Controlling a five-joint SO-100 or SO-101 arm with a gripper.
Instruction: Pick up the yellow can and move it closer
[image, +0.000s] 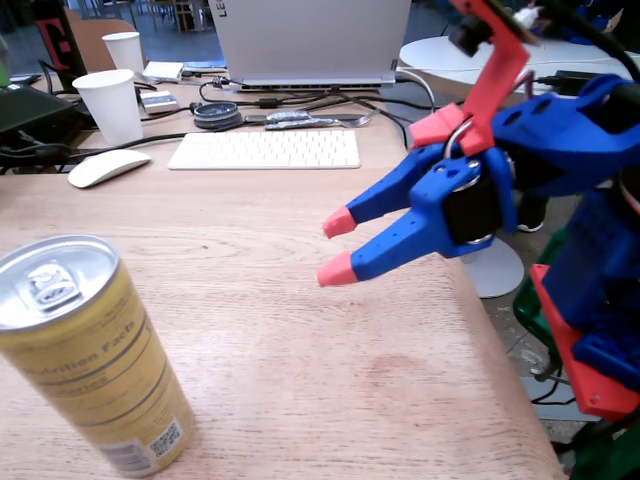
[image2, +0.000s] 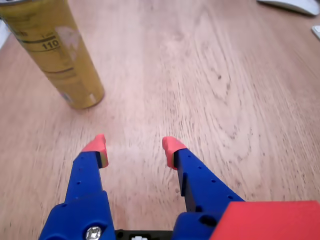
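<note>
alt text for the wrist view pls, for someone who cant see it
The open blue tool with red fingertips hovers empty over a wooden table. An upright yellow can stands ahead and to the upper left, not between the fingers. A white object shows at the top right corner.

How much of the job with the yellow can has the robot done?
Nothing looks finished yet. The yellow can stands upright on the wooden table, untouched. The tool is open and empty, with the can ahead and to the left in the wrist view. Reaching it, gripping it, lifting it and bringing it closer are all left.
</note>
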